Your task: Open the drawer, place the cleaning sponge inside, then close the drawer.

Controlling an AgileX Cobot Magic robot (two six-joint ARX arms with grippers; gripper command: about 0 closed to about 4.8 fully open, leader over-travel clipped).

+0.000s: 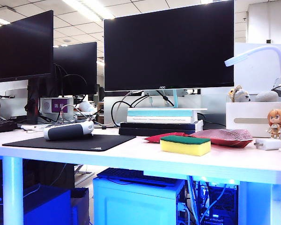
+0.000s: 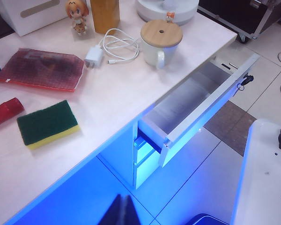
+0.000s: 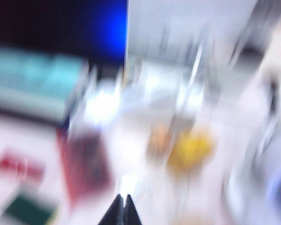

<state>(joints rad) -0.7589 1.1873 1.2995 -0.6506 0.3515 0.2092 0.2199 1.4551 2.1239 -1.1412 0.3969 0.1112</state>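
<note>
Left wrist view: drawer [image 2: 196, 105] open; left gripper [image 2: 123, 212], right gripper [image 3: 122, 212] closed (sponge [image 2: 48, 123] near edge).

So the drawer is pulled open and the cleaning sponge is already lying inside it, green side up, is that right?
Not quite. The drawer is pulled open, but the cleaning sponge is not inside it: it lies green side up on the tabletop, beside the red packets. The left wrist view shows this; the drawer there looks empty.
</note>
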